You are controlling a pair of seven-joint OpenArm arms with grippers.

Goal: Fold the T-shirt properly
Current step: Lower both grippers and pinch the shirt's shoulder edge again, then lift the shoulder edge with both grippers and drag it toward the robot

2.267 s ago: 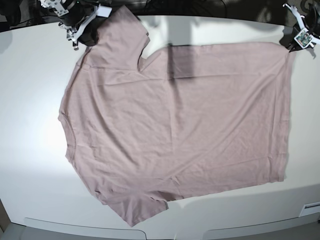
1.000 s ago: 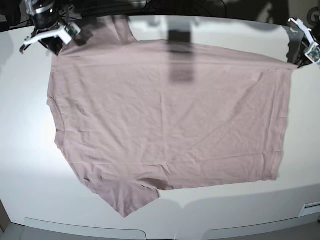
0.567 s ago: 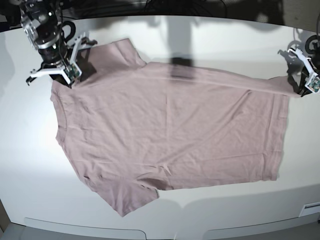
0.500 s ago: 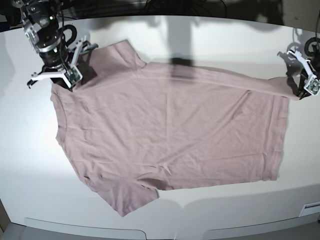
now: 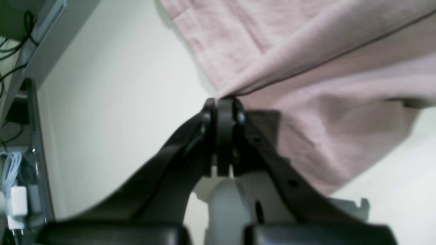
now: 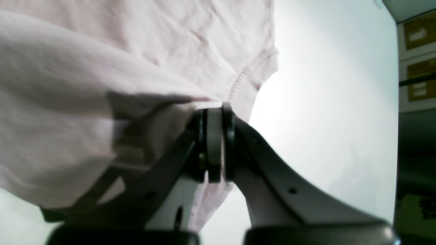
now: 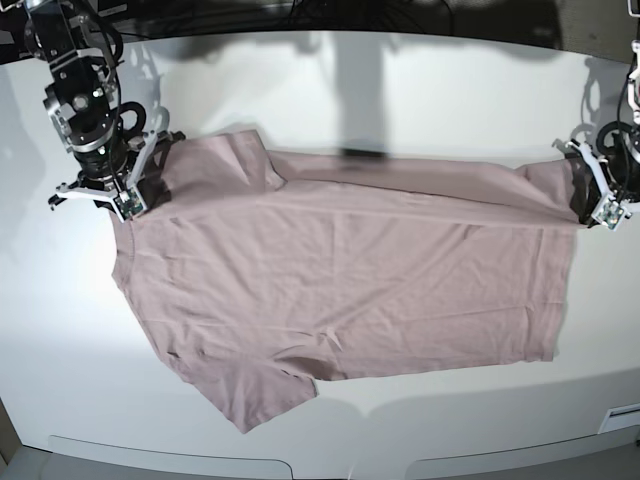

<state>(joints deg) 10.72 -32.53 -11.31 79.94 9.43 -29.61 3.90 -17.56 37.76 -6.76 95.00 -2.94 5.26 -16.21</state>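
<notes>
So the T-shirt [image 7: 340, 280] is lying mostly flat on the white table [image 7: 300, 70], stretched sideways in the base view; neckline end toward that view's left, bottom hem down the right side, one sleeve [image 7: 255, 390] poking out toward the near edge. Both arms have hold of it along the far edge, and that edge is doubled over toward the near side, so there's a narrow folded band of cloth running across the top of the shirt between the two grippers; the other sleeve [image 7: 225, 160] sits in that folded part near the left end.

The right gripper [image 7: 125, 195] is at the shoulder corner on the left of the base view; its wrist camera shows the jaws pinched right together with pink cloth caught between them, and the ribbed collar [image 6: 243, 80] just past the fingertips [image 6: 214, 112]. The left gripper [image 7: 590, 200] is at the hem corner on the right; same story in its wrist view, jaws closed tight on a folded edge of the shirt [image 5: 306, 68], with cloth draping off to one side and bare table on the other. Fabric looks lightly wrinkled, nothing bunched up badly; some cables and a white plug [image 5: 15, 200] show off the table edge in the left wrist view.
</notes>
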